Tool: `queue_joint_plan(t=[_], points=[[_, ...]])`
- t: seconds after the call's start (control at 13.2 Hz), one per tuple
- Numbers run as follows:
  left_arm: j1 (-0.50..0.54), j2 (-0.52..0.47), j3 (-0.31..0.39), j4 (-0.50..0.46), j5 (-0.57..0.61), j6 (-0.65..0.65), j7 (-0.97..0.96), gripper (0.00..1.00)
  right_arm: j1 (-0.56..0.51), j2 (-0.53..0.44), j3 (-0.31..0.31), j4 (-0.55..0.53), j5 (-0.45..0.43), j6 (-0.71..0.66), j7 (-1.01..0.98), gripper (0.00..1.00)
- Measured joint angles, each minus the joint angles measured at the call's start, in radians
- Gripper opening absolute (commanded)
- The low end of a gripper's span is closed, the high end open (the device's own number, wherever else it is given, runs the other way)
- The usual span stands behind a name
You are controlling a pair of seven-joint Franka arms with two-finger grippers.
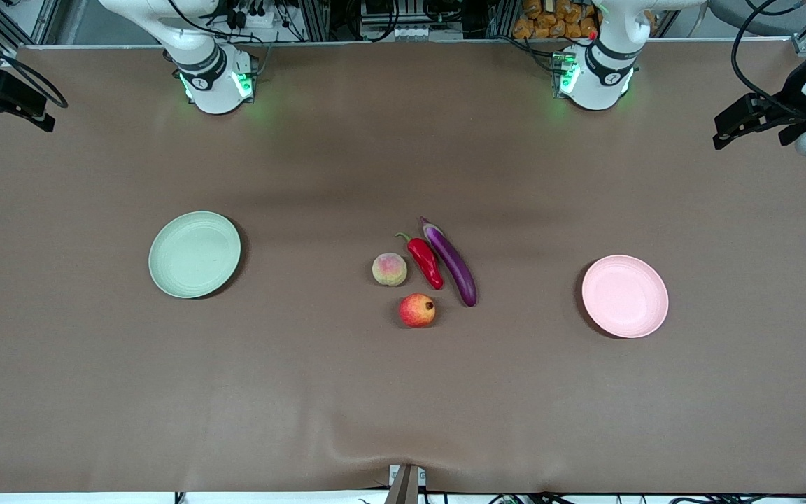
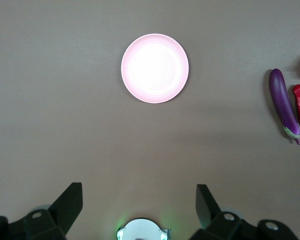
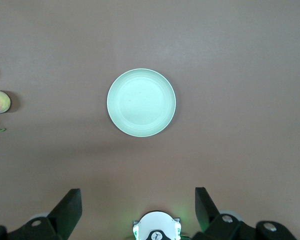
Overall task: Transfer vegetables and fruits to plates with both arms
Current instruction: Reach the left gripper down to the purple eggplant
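Four items lie grouped mid-table: a peach [image 1: 390, 269], a red chili pepper [image 1: 425, 261], a purple eggplant [image 1: 453, 264] beside it, and a pomegranate [image 1: 417, 310] nearest the front camera. The pale green plate [image 1: 194, 254] sits bare toward the right arm's end, and the pale pink plate [image 1: 625, 296] sits bare toward the left arm's end. My left gripper [image 2: 140, 200] hangs open high over the pink plate's [image 2: 155, 68] end, with the eggplant [image 2: 285, 105] at that view's edge. My right gripper [image 3: 138, 205] hangs open high over the green plate's [image 3: 141, 102] end. Both are empty.
The two arm bases [image 1: 217, 80] [image 1: 592, 77] stand lit green at the table's back edge. A brown cloth [image 1: 305, 392] covers the table. A small bracket [image 1: 406, 483] sits at the front edge. Cables and yellow clutter [image 1: 557, 21] lie past the back edge.
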Motion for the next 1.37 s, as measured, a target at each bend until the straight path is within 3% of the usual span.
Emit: queue_joint_plan(t=[0.68, 1.06, 1.37], points=[[-0.005, 0.058, -0.063, -0.059, 0.0, 0.106, -0.045, 1.0, 0.0, 0.0, 0.0, -0.001, 0.0, -0.008, 0.0, 1.0], [-0.008, 0.194, -0.203, -0.085, 0.0, 0.243, -0.348, 1.0, 0.0, 0.001, 0.0, -0.001, 0.0, -0.01, 0.0, 1.0], [-0.044, 0.278, -0.269, -0.181, 0.0, 0.425, -0.604, 1.0, 0.0, 0.001, 0.0, -0.001, 0.0, -0.012, 0.0, 1.0]])
